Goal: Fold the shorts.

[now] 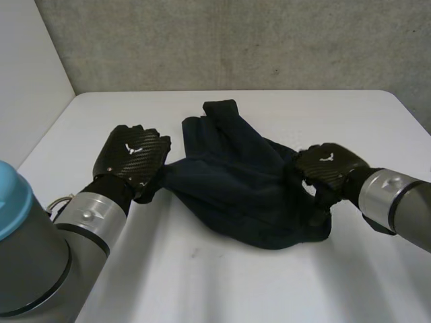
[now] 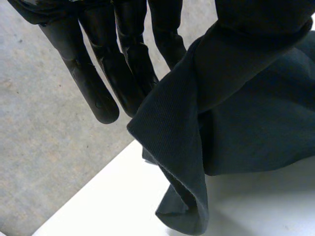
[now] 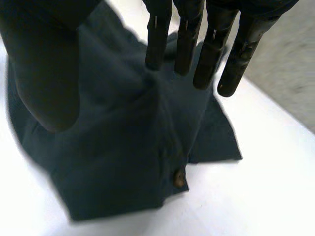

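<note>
Navy shorts (image 1: 236, 182) lie bunched mid-table (image 1: 202, 282), not yet folded; the step in hand looks like the opening grasp. Left hand (image 1: 131, 158) pinches the cloth's left edge between fingers and thumb, and right hand (image 1: 326, 167) pinches the right edge likewise. Next move probably calls for spreading it flat before 1 fold.

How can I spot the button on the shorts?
Look at the white table, then the crumpled dark blue cloth shorts in its middle. Past the fingertips of the black right robot hand, near the shorts' edge, sits a small round brown button, the only brown spot on the cloth.
</note>
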{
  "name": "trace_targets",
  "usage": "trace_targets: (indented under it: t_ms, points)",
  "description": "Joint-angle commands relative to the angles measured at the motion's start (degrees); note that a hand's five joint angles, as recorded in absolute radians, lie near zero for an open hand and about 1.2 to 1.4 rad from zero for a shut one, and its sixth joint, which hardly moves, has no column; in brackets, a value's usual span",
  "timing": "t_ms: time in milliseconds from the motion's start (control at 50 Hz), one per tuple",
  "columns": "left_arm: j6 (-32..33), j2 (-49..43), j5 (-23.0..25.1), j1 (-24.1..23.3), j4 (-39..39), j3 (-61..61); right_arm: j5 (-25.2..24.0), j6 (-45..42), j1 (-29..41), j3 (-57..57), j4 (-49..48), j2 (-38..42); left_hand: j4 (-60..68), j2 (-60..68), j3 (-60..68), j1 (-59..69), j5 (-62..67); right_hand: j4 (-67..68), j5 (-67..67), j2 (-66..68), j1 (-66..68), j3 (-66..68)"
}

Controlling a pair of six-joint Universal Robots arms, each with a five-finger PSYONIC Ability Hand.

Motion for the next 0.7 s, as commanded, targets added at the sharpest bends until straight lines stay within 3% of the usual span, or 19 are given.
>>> trace_targets:
  t_ms: [20, 220, 380, 500, 700]
  points:
    - [-0.1, 2.3, 0.0, 0.3, 0.1, -0.3, 0.9, 16.1, -1.2, 16.2, -8.9, -12.3, 11.3, 11.3, 11.6, 14.1, 12.7, 1.1, 1.1, 0.7, 4.0, 1.1]
    - [-0.1, 2.1, 0.4, 0.6, 0.3, 0.2, 3.1, 17.9, -0.6, 28.7, -14.4, -15.4, 11.3, 11.3, 11.6, 14.1, 12.7, 4.0, 3.9, 3.6, 6.9, 4.0]
    - [-0.1, 1.1, 0.4, 0.7, 0.7, 0.0, 3.1, 16.7, -0.4, 30.2, -16.6, -10.7, 11.3, 11.3, 11.6, 14.1, 12.7, 3.0, 2.9, 2.6, 5.9, 3.0]
    - [-0.1, 0.9, 0.4, 0.8, 0.9, -0.3, 3.7, 16.5, -0.2, 29.9, -23.6, -4.5, 11.3, 11.3, 11.6, 14.1, 12.7, 1.5, 1.4, 1.0, 4.3, 1.4]
    - [-0.1, 0.6, 0.3, 0.9, 0.9, -0.3, 11.7, 16.5, 6.0, 25.8, -29.7, 3.7, 11.3, 11.3, 11.6, 14.1, 12.7, 0.9, 0.9, 0.5, 3.8, 0.9]
